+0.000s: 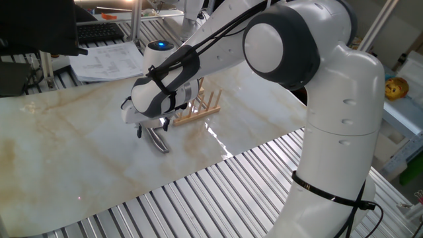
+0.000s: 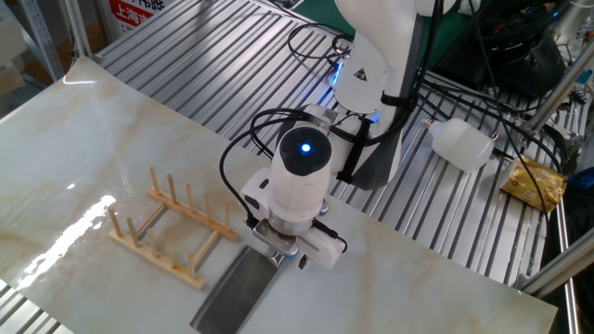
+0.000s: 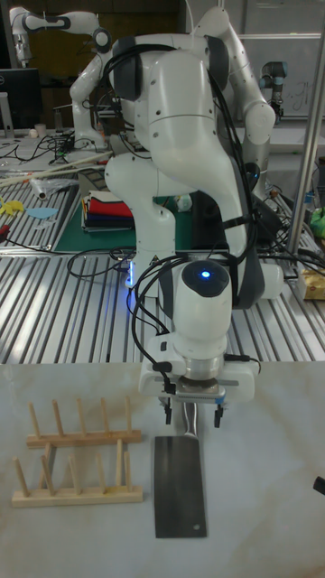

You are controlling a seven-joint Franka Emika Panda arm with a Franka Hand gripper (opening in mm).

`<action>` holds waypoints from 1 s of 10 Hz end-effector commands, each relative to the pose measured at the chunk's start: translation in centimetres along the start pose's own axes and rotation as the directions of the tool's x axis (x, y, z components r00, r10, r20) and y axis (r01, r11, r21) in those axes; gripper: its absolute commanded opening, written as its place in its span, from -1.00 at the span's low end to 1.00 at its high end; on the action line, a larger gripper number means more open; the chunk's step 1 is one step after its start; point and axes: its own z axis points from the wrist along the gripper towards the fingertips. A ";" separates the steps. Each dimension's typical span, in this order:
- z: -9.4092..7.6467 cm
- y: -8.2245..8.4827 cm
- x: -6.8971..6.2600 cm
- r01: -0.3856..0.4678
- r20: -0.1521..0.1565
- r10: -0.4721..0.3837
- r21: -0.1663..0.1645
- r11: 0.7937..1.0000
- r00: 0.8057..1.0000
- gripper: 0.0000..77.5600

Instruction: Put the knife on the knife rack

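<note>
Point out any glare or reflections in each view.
One fixed view: a bright streak of glare on the table beside the rack. The other fixed view: a white glare patch left of the rack. Tall fixed view: no strong glare; the knife blade looks evenly grey.

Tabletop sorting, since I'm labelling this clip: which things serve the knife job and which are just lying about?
For the job: knife flat on the table, knife rack empty beside it, gripper at the handle.

Lying about: white plastic bottle, papers, yellow packet.
</note>
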 end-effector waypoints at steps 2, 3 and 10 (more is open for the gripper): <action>-0.8 -0.6 -0.6 0.034 -0.004 -0.034 -0.011 0.999 0.999 1.00; -1.7 -0.7 -0.5 0.032 -0.013 -0.033 -0.010 0.999 0.999 1.00; -2.4 -0.8 -1.2 0.021 0.002 -0.021 0.010 1.000 1.000 1.00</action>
